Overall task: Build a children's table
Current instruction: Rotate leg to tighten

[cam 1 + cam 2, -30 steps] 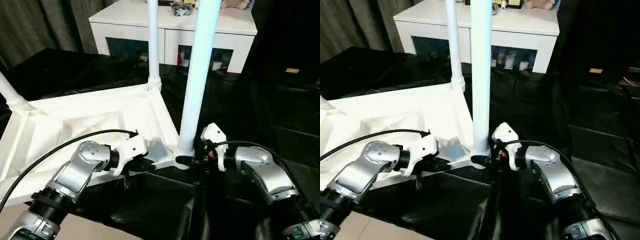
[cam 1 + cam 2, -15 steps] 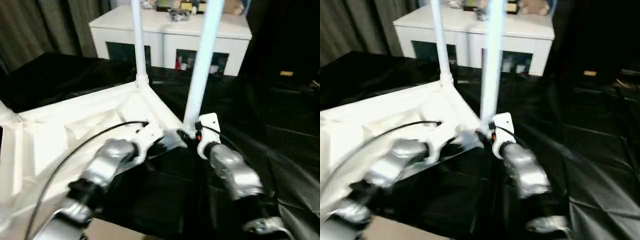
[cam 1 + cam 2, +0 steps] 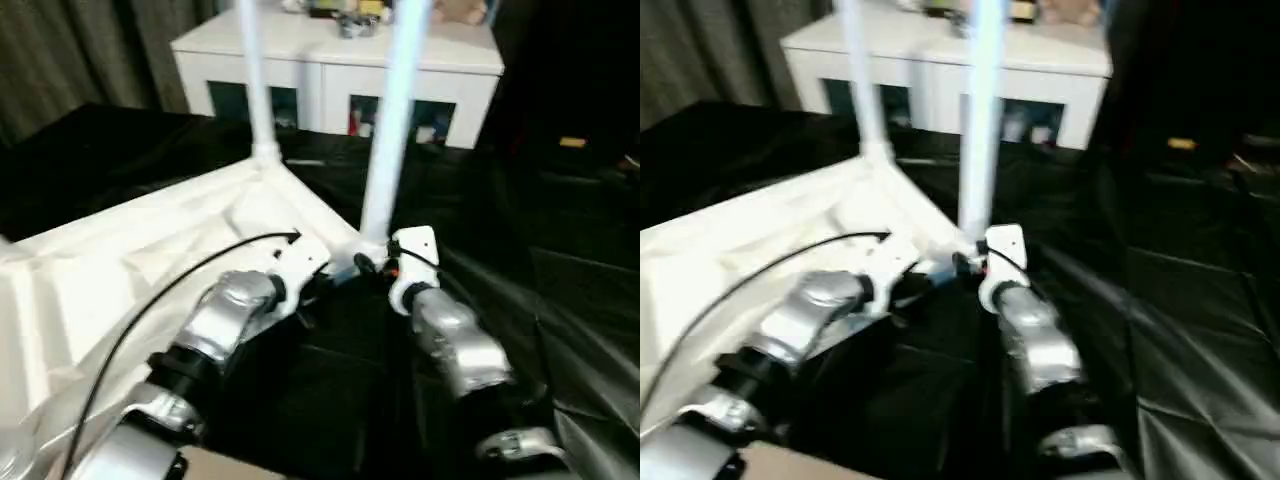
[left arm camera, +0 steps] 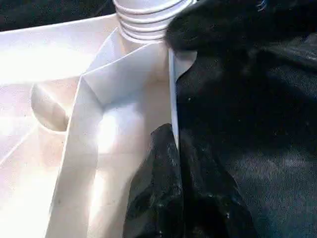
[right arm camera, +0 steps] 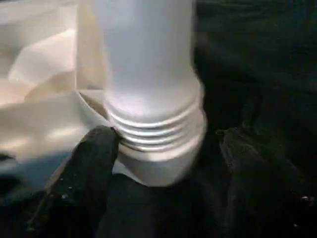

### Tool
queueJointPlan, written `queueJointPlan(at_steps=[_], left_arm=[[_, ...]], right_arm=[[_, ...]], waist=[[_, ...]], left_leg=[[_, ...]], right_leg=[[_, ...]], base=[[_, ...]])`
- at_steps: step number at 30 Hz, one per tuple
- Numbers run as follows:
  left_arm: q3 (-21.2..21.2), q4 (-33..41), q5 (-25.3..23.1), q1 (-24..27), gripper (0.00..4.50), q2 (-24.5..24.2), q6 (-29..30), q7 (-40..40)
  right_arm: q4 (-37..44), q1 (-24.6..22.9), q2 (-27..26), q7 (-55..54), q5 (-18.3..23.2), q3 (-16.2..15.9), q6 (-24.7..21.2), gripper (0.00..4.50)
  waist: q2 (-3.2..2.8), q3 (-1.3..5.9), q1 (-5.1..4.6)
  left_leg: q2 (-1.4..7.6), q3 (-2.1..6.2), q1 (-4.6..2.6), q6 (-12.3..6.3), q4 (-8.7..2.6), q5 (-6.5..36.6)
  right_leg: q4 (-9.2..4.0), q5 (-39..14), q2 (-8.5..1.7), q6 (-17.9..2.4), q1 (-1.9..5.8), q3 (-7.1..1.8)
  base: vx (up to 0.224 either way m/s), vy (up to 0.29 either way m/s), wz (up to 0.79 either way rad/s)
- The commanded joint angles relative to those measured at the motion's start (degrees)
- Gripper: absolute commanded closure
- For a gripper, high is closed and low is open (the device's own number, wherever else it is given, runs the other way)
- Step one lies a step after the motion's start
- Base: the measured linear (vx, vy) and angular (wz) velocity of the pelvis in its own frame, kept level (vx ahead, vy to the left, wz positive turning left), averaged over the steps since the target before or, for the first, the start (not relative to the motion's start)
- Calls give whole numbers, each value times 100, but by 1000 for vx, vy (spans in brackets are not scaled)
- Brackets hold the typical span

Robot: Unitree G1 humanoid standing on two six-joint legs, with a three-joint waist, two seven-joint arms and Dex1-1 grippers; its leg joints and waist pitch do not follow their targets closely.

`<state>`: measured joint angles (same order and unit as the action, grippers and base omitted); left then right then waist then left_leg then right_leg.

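Children's table (image 3: 150, 250) upside down on black sheeting, two legs seen upright.
Left gripper (image 4: 174, 148) jaws pinch the tabletop's raised rim beside the near corner leg (image 3: 385, 150); right gripper (image 5: 163, 163) jaws stand apart either side of that leg's threaded base, one finger (image 5: 81, 168) touching. Risk: with no hold on the leg, it could lean in its socket if knocked.
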<state>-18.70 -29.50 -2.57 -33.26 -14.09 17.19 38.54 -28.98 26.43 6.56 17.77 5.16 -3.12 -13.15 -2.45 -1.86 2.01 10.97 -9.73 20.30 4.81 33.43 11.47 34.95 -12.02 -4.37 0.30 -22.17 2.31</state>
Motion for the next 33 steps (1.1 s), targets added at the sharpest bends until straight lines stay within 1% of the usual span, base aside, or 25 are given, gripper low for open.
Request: queueJointPlan(at_steps=[1,3,4,6,7,8,9,10,11,12,13,14,15,16,17,18,19,20,21,22,23,26,27,30,33], left_arm=[[-42,-93,-193,228,450,-286,12,207],[-91,-13,-168,307,450,-434,-120,458],[-110,24,-142,337,450,-481,-183,568],[-176,259,17,472,450,-624,-405,1005],[-278,616,208,651,450,-825,-467,1508],[-322,723,242,702,450,-896,-492,1648],[-345,772,248,725,450,-932,-496,1706],[-382,914,304,789,450,-1012,-498,1884],[-382,914,304,789,450,-1012,-498,1884],[-393,1118,429,876,450,-1090,-449,2135],[-406,1200,455,903,450,-1127,-381,2209],[-418,1252,465,916,450,-1161,-344,2275],[-419,1275,461,924,450,-1178,-313,2292],[-419,1276,460,925,450,-1179,-311,2294],[-418,1271,435,920,450,-1187,-309,2278],[-394,1281,402,920,450,-1215,-305,2282],[-394,1281,402,920,450,-1215,-305,2282],[-381,1273,385,917,450,-1236,-301,2284],[-377,1270,382,917,450,-1241,-298,2282],[-376,1270,381,917,450,-1242,-298,2282],[-374,1274,376,922,450,-1252,-294,2289],[-361,1333,384,948,450,-1279,-238,2305],[-360,1346,382,954,450,-1286,-226,2307],[-359,1363,376,969,450,-1299,-204,2332],[-374,1376,372,975,450,-1311,-162,2348]], right_arm=[[356,-98,266,856,139,-217,42,81],[553,-205,582,1552,214,-368,136,81],[612,-241,667,1736,232,-400,184,81],[805,-322,830,2187,418,-409,221,81],[1031,-405,1033,2727,641,-463,176,81],[1094,-428,1099,2886,693,-495,169,81],[1119,-438,1130,2957,708,-515,166,81],[1157,-453,1207,3145,712,-573,169,81],[1157,-453,1207,3145,712,-573,169,81],[1190,-467,1317,3420,708,-666,166,81],[1191,-471,1372,3522,678,-726,164,81],[1162,-468,1415,3592,605,-792,201,81],[1141,-474,1444,3674,558,-852,224,81],[1140,-475,1446,3680,554,-856,226,81],[1119,-486,1468,3741,504,-911,261,81],[1128,-535,1556,3922,437,-1049,329,81],[1128,-535,1556,3922,437,-1049,329,81],[1124,-559,1613,4015,370,-1128,380,81],[1119,-561,1622,4033,354,-1139,388,95],[1118,-562,1624,4038,351,-1142,390,95],[1108,-559,1632,4045,341,-1143,377,115],[1085,-549,1659,4067,351,-1146,356,132],[1080,-544,1663,4073,357,-1144,348,153],[996,-530,1692,4102,292,-1180,419,163],[907,-542,1647,4035,245,-1171,423,186]], waist=[[38,301,41],[45,317,53],[43,299,54],[41,302,51],[26,303,68],[26,307,69],[14,297,54],[13,295,57],[0,298,86],[5,281,94],[21,276,110],[13,278,125],[24,275,129],[22,270,154],[22,270,154],[45,273,162],[42,276,168],[47,277,167],[46,279,172],[51,285,172],[52,286,173],[51,292,175],[52,294,175],[48,293,175],[46,292,169]], left_leg=[[119,41,70,-242,-371,761],[126,42,83,-365,-343,581],[132,29,78,-491,-338,572],[145,25,66,-508,-343,669],[165,40,66,-514,-353,732],[182,45,70,-530,-357,716],[189,26,40,-551,-359,718],[183,19,28,-536,-356,731],[190,14,8,-517,-351,770],[190,12,16,-498,-363,821],[198,13,20,-455,-370,876],[200,16,11,-429,-371,887],[196,9,8,-419,-372,901],[195,5,-4,-392,-370,914],[195,5,-4,-392,-370,914],[186,5,14,-375,-367,847],[186,11,16,-368,-365,830],[179,6,15,-385,-358,806],[180,8,17,-388,-357,784],[174,7,23,-407,-347,725],[168,9,31,-430,-343,661],[174,12,27,-451,-342,649],[171,10,25,-456,-339,654],[171,10,23,-449,-339,701],[169,13,23,-445,-341,706]], right_leg=[[-367,63,-296,-1287,314,-191],[-334,400,-304,-1334,335,-194],[-341,491,-306,-1429,309,-185],[-345,335,-310,-1492,307,-187],[-336,247,-330,-1525,327,-185],[-331,273,-325,-1524,323,-188],[-334,325,-296,-1584,268,-185],[-331,313,-286,-1612,263,-180],[-324,310,-292,-1655,253,-186],[-324,245,-285,-1665,247,-181],[-325,144,-296,-1647,257,-181],[-325,100,-300,-1640,256,-182],[-330,58,-293,-1631,249,-183],[-333,-25,-297,-1604,237,-189],[-333,-25,-297,-1604,237,-189],[-329,-29,-305,-1569,252,-193],[-326,-29,-311,-1560,256,-191],[-327,-6,-306,-1549,259,-194],[-322,10,-308,-1544,260,-193],[-316,78,-308,-1542,265,-194],[-312,129,-308,-1542,271,-192],[-307,130,-306,-1559,271,-186],[-306,151,-301,-1564,268,-187],[-311,89,-302,-1559,267,-184],[-308,106,-295,-1572,268,-182]], base=[[0,0,0],[0,0,0],[0,0,0],[0,0,0],[0,0,0],[0,0,0],[0,0,0],[0,0,0],[0,0,0],[0,0,0],[0,0,0],[0,0,0],[0,0,0],[0,0,0],[0,0,0],[0,0,0],[0,0,0],[0,0,0],[0,0,0],[0,0,0],[0,0,0],[0,0,0],[0,0,0],[0,0,0],[0,0,0]])
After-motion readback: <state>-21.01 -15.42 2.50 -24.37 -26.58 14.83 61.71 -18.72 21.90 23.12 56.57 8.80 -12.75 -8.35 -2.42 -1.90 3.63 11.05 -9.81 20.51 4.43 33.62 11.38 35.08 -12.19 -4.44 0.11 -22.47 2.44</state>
